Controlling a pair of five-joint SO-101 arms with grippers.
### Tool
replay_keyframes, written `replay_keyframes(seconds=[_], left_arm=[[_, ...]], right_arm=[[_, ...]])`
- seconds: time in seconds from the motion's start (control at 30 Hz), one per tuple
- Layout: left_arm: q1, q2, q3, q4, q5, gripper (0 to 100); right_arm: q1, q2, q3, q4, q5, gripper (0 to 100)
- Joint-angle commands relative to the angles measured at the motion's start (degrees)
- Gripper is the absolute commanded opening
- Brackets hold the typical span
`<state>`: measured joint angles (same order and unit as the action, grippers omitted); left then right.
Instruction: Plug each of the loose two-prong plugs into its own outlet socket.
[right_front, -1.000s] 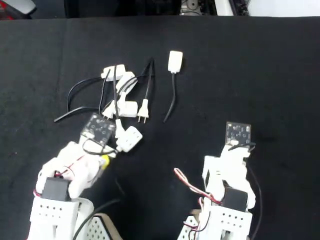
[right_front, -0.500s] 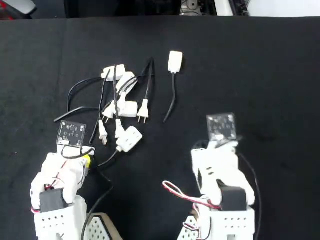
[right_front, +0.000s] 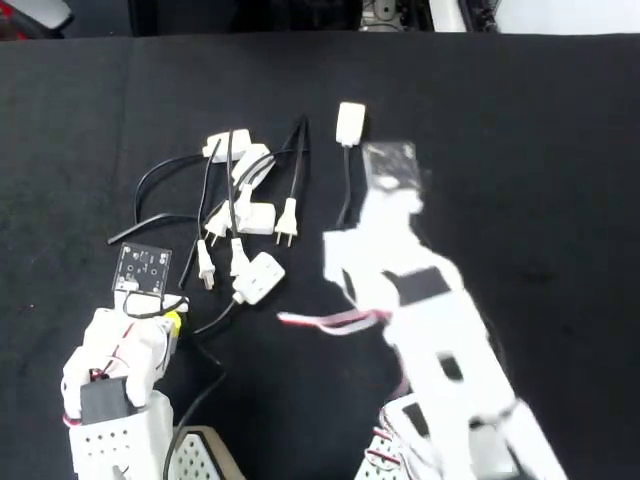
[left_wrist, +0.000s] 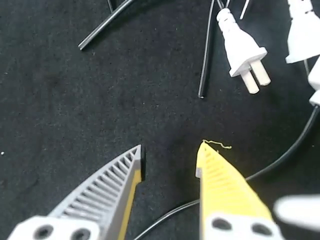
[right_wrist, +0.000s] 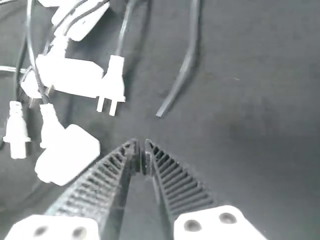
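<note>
Down at the near left corner of the table (right_front: 560, 150), the left gripper (left_wrist: 170, 151) is hanging open just above the black cloth, its grey finger (left_wrist: 122, 175) and yellow finger (left_wrist: 217, 172) spread apart with nothing between them. Just ahead of it a white two-prong plug (left_wrist: 243, 50) is lying flat with its prongs pointing back toward the fingers, and a black cable end (left_wrist: 202, 75) is lying beside it. Behind the gripper, the left arm (right_front: 120, 350) is sitting folded close to its base. Over by the middle of the table, the right gripper (right_wrist: 139, 150) is sitting closed, its two ribbed tips pressed together on nothing, raised well above bare cloth. Just beside it the near socket block (right_wrist: 67, 152) is lying with a third plug (right_wrist: 50, 122) touching its edge; whether that one is pushed in, I cannot tell. A little farther out, a second plug (right_wrist: 111, 90) is lying loose with its prongs toward the gripper, its body touching the flat socket block (right_wrist: 70, 77). From above, the right arm (right_front: 420, 290) is lying stretched out across the centre, its wrist near the lone socket block (right_front: 350, 122), which is sitting well apart from the tangle of white blocks and black cables to the left.
</note>
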<state>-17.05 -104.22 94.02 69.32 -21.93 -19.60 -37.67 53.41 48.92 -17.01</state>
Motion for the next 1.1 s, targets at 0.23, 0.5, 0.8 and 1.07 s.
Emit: replay_keyframes(seconds=[0.23, 0.5, 0.8, 1.07], left_arm=[[-0.7, -0.3, 0.5, 0.0, -3.2, 19], [-0.7, -0.3, 0.5, 0.3, -3.5, 19], [-0.7, -0.3, 0.5, 0.4, -3.5, 19], [-0.7, -0.3, 0.5, 0.4, -3.6, 19]], right_arm=[[-2.7, 35.3, -26.2, -3.9, -9.1, 11.0], [-4.0, 46.2, -35.4, -4.2, -5.9, 32.5], [-9.0, 57.7, -45.2, -4.2, -5.9, 31.1], [-8.6, 65.0, -50.2, -3.7, -5.5, 12.6]])
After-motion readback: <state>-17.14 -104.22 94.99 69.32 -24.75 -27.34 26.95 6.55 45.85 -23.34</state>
